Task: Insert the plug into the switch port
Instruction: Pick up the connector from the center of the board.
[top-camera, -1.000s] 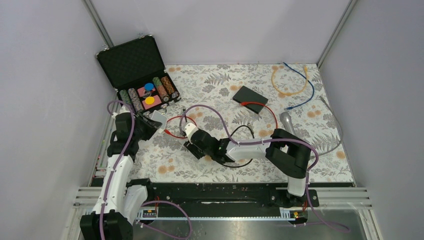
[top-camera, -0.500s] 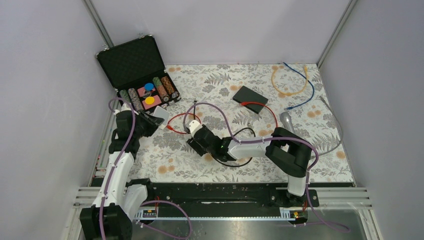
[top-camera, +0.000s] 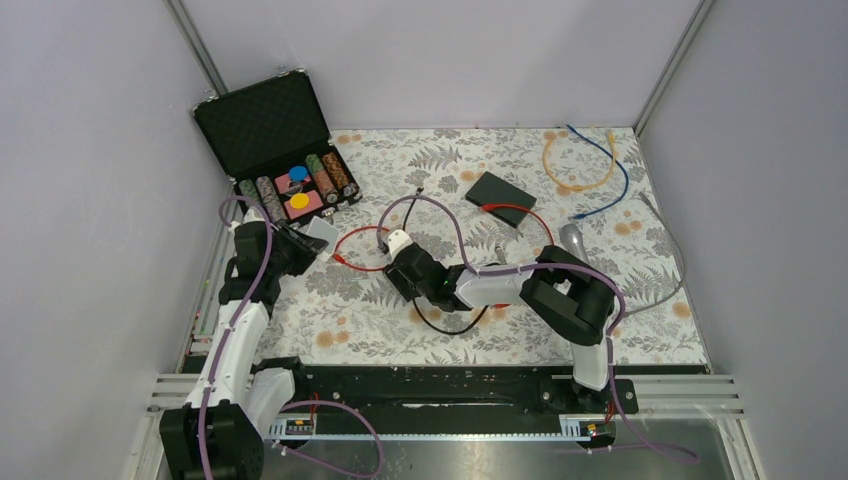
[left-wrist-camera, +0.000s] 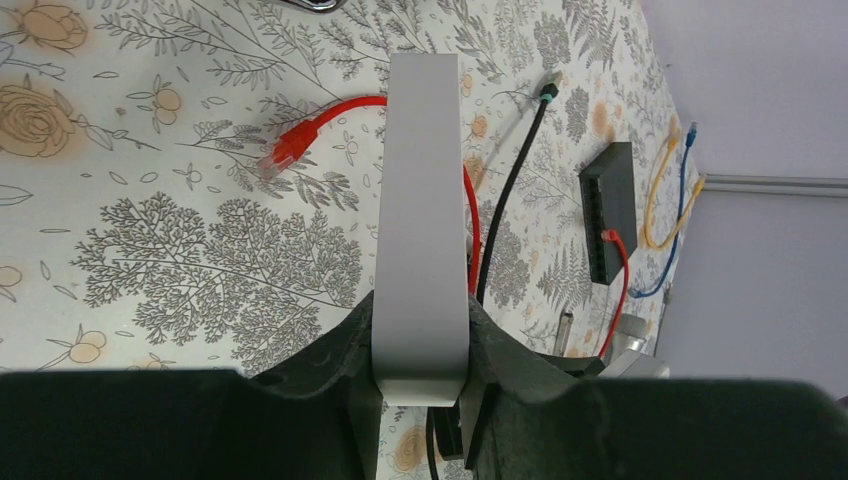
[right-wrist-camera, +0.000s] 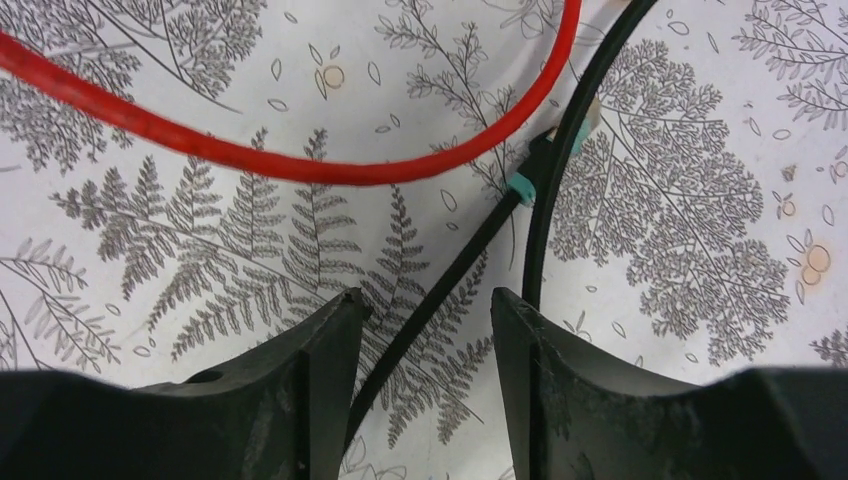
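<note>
My left gripper (left-wrist-camera: 420, 320) is shut on a flat grey box (left-wrist-camera: 420, 200) and holds it off the cloth at the left (top-camera: 318, 235). The black switch (top-camera: 500, 190) lies at the back middle. Its row of ports (left-wrist-camera: 598, 215) shows in the left wrist view, with a red cable (left-wrist-camera: 622, 290) plugged in. That red cable's free plug (left-wrist-camera: 283, 150) rests on the cloth. A black cable ends in a teal-tipped plug (right-wrist-camera: 522, 185). My right gripper (right-wrist-camera: 425, 300) hovers open over this black cable (right-wrist-camera: 430, 305), which runs between the fingers untouched; from above it is at centre (top-camera: 400, 262).
An open black case of poker chips (top-camera: 290, 180) stands at the back left. Orange and blue cables (top-camera: 585, 165) lie coiled at the back right, with a silver cylinder (top-camera: 572, 238) nearer the right arm. Grey walls close in the floral cloth (top-camera: 640, 320).
My right gripper has slid right and farther back along the black cable. The left gripper with the grey box has barely shifted.
</note>
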